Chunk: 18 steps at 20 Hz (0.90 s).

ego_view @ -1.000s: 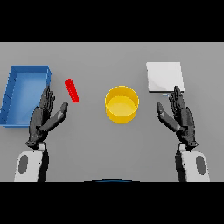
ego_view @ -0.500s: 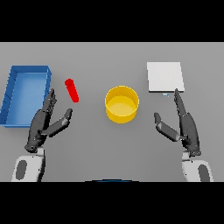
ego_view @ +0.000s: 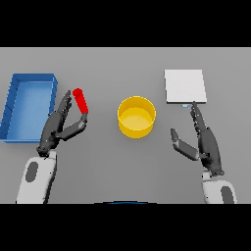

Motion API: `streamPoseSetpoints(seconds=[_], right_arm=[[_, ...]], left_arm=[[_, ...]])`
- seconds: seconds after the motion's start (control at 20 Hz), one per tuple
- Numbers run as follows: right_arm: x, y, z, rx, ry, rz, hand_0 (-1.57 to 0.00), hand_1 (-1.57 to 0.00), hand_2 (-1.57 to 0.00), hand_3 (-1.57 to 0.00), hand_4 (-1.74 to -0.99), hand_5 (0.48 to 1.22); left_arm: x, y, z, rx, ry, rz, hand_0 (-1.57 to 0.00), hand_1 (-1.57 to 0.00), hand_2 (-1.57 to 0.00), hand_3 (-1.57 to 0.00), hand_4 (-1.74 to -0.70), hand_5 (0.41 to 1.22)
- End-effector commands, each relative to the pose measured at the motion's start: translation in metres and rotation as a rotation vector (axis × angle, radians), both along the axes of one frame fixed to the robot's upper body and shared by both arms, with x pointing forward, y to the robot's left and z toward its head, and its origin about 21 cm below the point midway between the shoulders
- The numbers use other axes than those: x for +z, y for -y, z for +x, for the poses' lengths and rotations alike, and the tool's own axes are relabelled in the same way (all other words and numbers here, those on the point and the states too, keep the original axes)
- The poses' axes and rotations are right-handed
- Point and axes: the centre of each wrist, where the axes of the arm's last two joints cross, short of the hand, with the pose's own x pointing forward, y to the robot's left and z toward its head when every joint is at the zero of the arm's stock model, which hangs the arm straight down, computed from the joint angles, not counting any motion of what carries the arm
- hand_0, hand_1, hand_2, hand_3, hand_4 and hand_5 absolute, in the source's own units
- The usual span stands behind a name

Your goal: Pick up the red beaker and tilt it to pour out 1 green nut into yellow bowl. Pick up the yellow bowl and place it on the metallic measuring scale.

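- The scene is being viewed through a single camera, set at the height of the robot's head and being pointed steeply down at the grey table (ego_view: 122, 176)
- The table is being faced from the robot's own side, so the near edge is being shown at the bottom and the far edge at the top
- A middle distance is being kept: the blue tray (ego_view: 29, 105) is being framed at the left, the white scale (ego_view: 185, 86) at the upper right, the yellow bowl (ego_view: 137, 116) near the centre
- Both arms are being taken in from the lower edge, the left hand (ego_view: 56, 128) at the left, the right hand (ego_view: 206, 143) at the right
- No second view is being given, so no shared area is being shown
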Motion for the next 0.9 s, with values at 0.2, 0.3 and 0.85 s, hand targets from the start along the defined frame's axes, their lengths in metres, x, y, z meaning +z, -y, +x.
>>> streamPoseSetpoints(seconds=[0.2, 0.3, 0.85], right_arm=[[0.001, 0.004, -0.002, -0.019, -0.002, 0.0, 0.0, 0.0, 0.0, 0.0, -1.331, 0.686], [0.003, 0.004, 0.002, -0.025, -0.012, 0.005, 0.0, 0.0, 0.0, 0.0, -1.339, 0.688], [0.002, 0.008, 0.001, -0.022, -0.008, 0.015, 0.0, 0.0, 0.0, 0.0, -1.32, 0.683]], left_arm=[[-0.015, 0.003, 0.028, 0.027, -0.039, 0.015, 0.0, 0.0, 0.0, 0.0, -1.36, 0.726], [-0.018, 0.0, 0.036, 0.029, -0.057, 0.001, 0.0, 0.0, 0.0, 0.0, -1.35, 0.718], [-0.016, 0.01, 0.076, -0.005, -0.052, 0.014, 0.0, 0.0, 0.0, 0.0, -1.32, 0.708]])
